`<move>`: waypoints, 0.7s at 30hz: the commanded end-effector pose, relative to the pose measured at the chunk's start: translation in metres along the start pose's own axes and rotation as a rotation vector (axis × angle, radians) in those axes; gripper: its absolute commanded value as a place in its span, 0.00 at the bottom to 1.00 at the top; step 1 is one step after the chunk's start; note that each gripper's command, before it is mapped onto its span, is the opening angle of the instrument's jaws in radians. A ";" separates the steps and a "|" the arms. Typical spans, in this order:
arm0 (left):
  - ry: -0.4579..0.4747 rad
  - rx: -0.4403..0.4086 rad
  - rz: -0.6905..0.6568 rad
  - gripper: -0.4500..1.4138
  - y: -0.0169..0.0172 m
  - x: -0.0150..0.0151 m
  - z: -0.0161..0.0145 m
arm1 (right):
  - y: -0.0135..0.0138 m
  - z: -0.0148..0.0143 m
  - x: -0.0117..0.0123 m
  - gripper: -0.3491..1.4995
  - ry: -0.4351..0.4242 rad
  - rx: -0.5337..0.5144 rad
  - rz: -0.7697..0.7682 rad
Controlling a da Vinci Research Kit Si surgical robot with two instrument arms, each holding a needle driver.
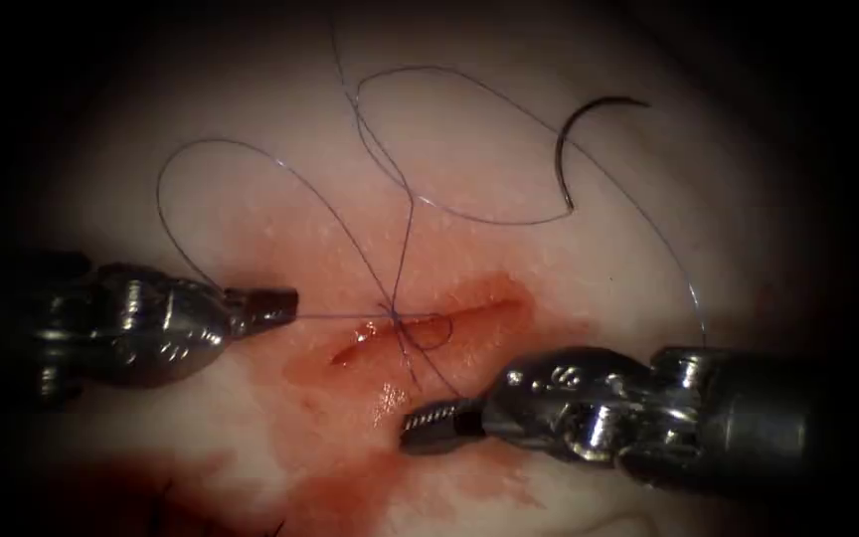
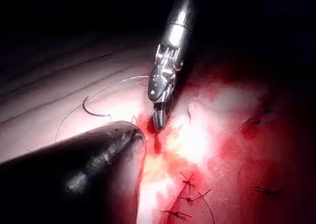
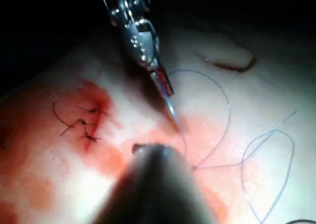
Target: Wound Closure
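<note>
The left claw [image 1: 272,306] sits just left of the cut [image 1: 429,328], pressed together on the thread [image 1: 340,318], which runs taut from its tip to a knot [image 1: 395,316] over the middle of the cut. The right claw [image 1: 434,426] lies on the near right side of the cut and looks pressed together too. A strand runs from the knot down behind the base of its jaws, so it is probably not pinching that strand, though this is hard to make out.

The needle [image 1: 574,149] lies free on the tissue [image 1: 251,189] at the far right, well apart from both claws and not stuck in the tissue. Loose thread curls in wide loops across the far side, between the needle and the knot. Red fluid [image 1: 350,447] has pooled around the cut and on the near side.

Several things could go wrong from here:

- **Tearing:** pulling hard on either strand could tear the thread through the soft edges of the cut.
- **Uneven tension:** this could cock the knot to one side so the edges do not meet.
- **Snagging:** the slack loops could catch on a claw or on the needle and drag it across the tissue.
- **Slipping:** the wet surface makes a slipped hold more likely, and a slip would loosen the knot.
</note>
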 end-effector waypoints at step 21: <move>0.019 -0.018 0.064 0.00 -0.0029 0.0013 -0.0014 | 0.0118 -0.0004 0.0050 0.00 0.208 -0.105 -0.206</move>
